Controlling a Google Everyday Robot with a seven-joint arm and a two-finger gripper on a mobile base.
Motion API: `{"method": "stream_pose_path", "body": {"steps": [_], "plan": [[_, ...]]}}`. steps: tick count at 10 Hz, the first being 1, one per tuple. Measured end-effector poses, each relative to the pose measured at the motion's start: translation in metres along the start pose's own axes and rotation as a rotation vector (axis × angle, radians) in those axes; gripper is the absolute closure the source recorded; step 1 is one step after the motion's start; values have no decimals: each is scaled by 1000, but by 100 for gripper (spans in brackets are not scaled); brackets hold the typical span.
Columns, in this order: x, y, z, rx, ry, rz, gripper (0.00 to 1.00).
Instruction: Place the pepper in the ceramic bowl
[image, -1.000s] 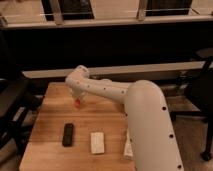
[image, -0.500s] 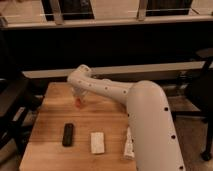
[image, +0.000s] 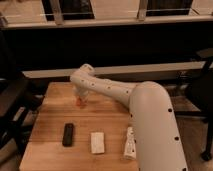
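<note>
Since a moment ago the white arm (image: 125, 95) has barely shifted, its far end sitting perhaps a touch higher and further right over the far-left part of the bench (image: 50, 130). From where I stand the pincer (image: 81, 100) hangs beneath the arm's far joint, pinched shut, and a small red-orange pepper (image: 80, 103) shows right at its tip, so it looks to have hold of it, low over the wood; I cannot tell whether the pepper touches the surface. Nearer than the pepper and a little to the left lies a black remote-like block (image: 68, 134), flat on the bench. Right of that block rests a pale rectangular packet (image: 97, 142), and further right, partly tucked against the arm's bulky white body, lies a whitish bottle (image: 130, 144). Behind the pepper, beyond the bench's back edge, a dark wall with a pale ledge (image: 165, 68) runs across the room.
</note>
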Motion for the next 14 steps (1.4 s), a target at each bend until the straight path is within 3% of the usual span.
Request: {"method": "stream_pose_path", "body": {"steps": [5,10,14], "plan": [[1,13,-18,14,-21,98,96],[26,60,-59,18,-39,229,96],[47,87,-79,13,-49,302,96]]}}
